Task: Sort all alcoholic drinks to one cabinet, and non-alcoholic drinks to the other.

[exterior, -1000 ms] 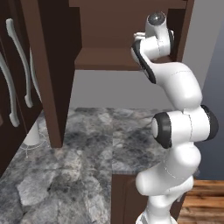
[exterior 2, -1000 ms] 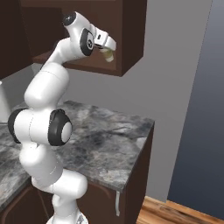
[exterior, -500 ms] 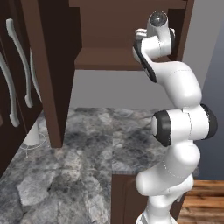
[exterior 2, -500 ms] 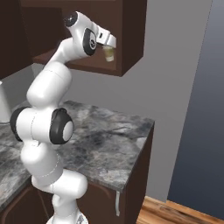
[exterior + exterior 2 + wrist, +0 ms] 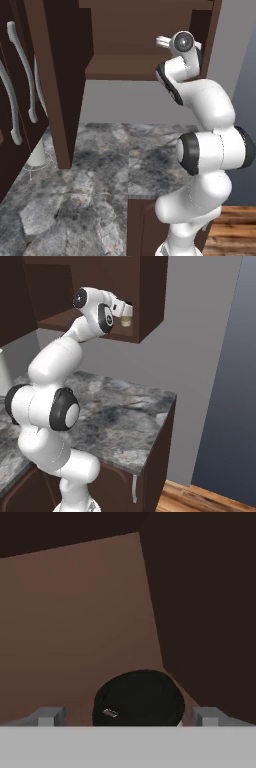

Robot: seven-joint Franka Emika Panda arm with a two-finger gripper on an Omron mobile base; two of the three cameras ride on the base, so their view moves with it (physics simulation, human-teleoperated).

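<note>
A tan paper cup [image 5: 127,319] with a black lid [image 5: 139,697] stands upright on the shelf of the open dark wall cabinet [image 5: 147,296], near its front right corner. My gripper [image 5: 125,307] hovers just above and in front of that cup, open, with nothing held. In the hand view the lid sits low between the two grey fingertips [image 5: 47,716], and the gripper [image 5: 129,717] leaves wide gaps on both sides. From the left base view the gripper [image 5: 161,40] reaches over the shelf's [image 5: 125,67] front edge.
The cabinet's open door [image 5: 55,80] hangs at the left of the arm. Closed dark doors with curved silver handles [image 5: 22,75] lie further left. A pale slim container [image 5: 37,152] stands on the grey marble counter [image 5: 100,170] behind the door.
My hand has sunk lower. The cup, tilted in my gripper before, now stands upright on the shelf, and the jaws have opened.
</note>
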